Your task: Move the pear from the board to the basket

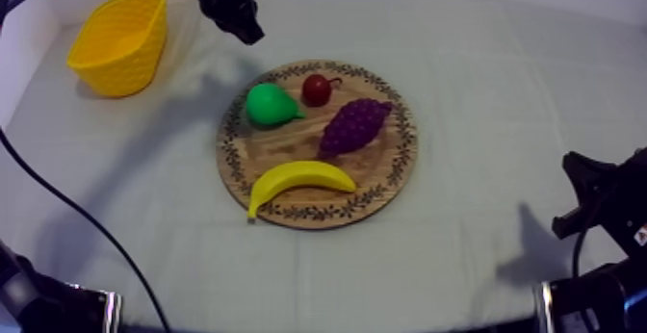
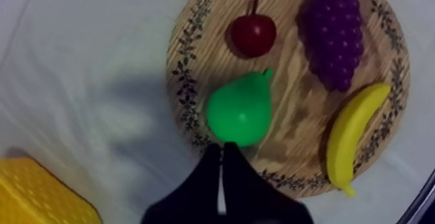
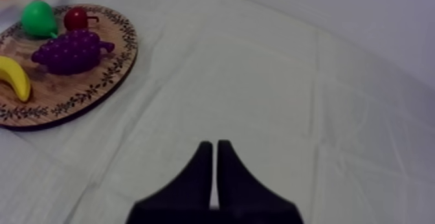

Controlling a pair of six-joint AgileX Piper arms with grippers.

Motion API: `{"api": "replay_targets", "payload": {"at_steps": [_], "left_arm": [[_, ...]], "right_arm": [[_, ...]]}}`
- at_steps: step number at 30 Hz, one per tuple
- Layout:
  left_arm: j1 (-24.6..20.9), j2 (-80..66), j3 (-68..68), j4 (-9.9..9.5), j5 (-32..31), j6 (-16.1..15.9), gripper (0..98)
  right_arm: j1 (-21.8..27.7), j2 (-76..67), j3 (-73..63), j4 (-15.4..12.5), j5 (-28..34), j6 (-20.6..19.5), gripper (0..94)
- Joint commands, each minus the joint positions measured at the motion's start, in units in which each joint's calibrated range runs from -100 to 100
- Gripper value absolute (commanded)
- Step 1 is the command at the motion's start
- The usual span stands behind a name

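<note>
A green pear [image 1: 269,104] [image 2: 240,108] [image 3: 37,18] lies at the left of the round wooden board [image 1: 383,175] [image 2: 191,48] [image 3: 97,87]. My left gripper [image 1: 246,32] [image 2: 223,150] hangs above the table between the yellow basket [image 1: 120,41] [image 2: 35,197] and the board, its fingers lying together as a narrow wedge just short of the pear. My right gripper [image 1: 575,168] [image 3: 214,146] rests low at the right side, shut on nothing, well away from the board.
On the board also lie a small red fruit [image 1: 317,89] [image 2: 253,33] [image 3: 76,18], a bunch of grapes [image 1: 354,125] [image 2: 334,32] [image 3: 70,52] and a banana [image 1: 300,177] [image 2: 353,134] [image 3: 14,76]. Bare cloth stretches between board and basket.
</note>
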Motion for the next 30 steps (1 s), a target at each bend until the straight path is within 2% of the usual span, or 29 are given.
{"api": "replay_targets", "payload": {"at_steps": [1,5,8,12,16,30], "left_arm": [[0.00,0.07,-0.09,0.02,0.41,-11.23,0.0],[-0.04,0.04,-0.53,-0.27,1.19,-13.24,0.1],[0.05,-0.23,-0.73,-0.25,1.33,-13.28,6.0],[0.00,-0.56,-0.70,-0.77,1.67,-12.41,28.4],[-0.14,-0.71,-0.52,-1.70,2.93,-11.42,46.3],[0.92,-1.82,2.72,-4.78,3.24,-9.08,90.6]], "right_arm": [[0.00,-0.04,-0.05,-0.01,0.02,-0.01,0.4],[0.00,-0.04,-0.05,-0.01,0.02,-0.01,0.4],[0.00,-0.04,-0.05,-0.01,0.02,-0.01,0.4],[0.00,-0.04,-0.05,-0.01,0.02,-0.01,0.4],[0.00,-0.04,-0.05,-0.01,0.02,-0.01,0.4],[0.00,-0.04,-0.05,-0.01,0.02,-0.01,0.4]]}}
